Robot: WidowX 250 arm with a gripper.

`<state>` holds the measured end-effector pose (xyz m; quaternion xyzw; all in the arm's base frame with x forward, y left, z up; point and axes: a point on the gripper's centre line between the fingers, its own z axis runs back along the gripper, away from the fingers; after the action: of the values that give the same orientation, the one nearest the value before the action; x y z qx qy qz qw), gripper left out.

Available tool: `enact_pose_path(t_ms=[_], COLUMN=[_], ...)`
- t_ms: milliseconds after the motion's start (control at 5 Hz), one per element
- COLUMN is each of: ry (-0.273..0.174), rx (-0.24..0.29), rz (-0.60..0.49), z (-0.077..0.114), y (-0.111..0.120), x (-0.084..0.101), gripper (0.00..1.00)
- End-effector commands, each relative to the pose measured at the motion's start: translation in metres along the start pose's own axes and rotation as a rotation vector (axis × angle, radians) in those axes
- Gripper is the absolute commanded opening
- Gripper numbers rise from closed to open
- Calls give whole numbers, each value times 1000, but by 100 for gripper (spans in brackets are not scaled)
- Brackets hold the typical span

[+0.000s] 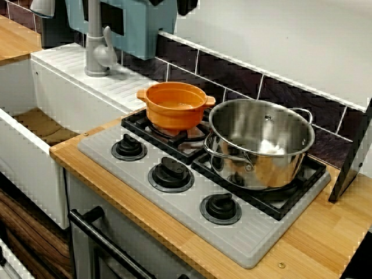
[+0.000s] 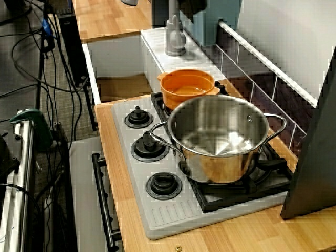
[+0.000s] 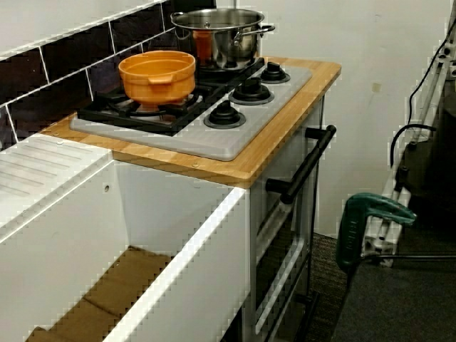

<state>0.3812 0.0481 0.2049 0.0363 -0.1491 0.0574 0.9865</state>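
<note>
In the front view, a white sink (image 1: pixel 29 168) sits at the left with a grey faucet (image 1: pixel 96 49) behind it. Next comes the stove (image 1: pixel 244 235), set in the wooden counter (image 1: pixel 325 232). An orange pot (image 1: pixel 174 107) stands upright on the left burner. A larger steel pot (image 1: pixel 261 151) stands on the right burner just beside it, and I cannot tell whether they touch. Three black knobs (image 1: pixel 171 172) line the stove's front. The jaws are at the top edge of the front view, and they stand open.

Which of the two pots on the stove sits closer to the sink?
The small orange pot, which is next to the sink. The bigger steel pot stands beyond it, farther from the sink.
</note>
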Motion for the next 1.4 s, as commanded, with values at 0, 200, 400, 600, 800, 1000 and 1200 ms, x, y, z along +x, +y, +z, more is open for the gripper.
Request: enact_pose_path(t_ms=[0, 200, 400, 600, 800, 1000, 1200], ry=[-37, 7, 22, 46, 60, 58, 57], rx=[-58, -100, -145, -150, -128, -101, -78], rz=[-56, -97, -194, -267, -287, -280, -254], z=[30, 23, 10, -11, -29, -46, -56], y=[1, 9, 14, 17, 17, 11, 5], x=[-32, -40, -46, -52, -62, -67, -63], gripper=[100, 100, 100, 100, 100, 100, 100])
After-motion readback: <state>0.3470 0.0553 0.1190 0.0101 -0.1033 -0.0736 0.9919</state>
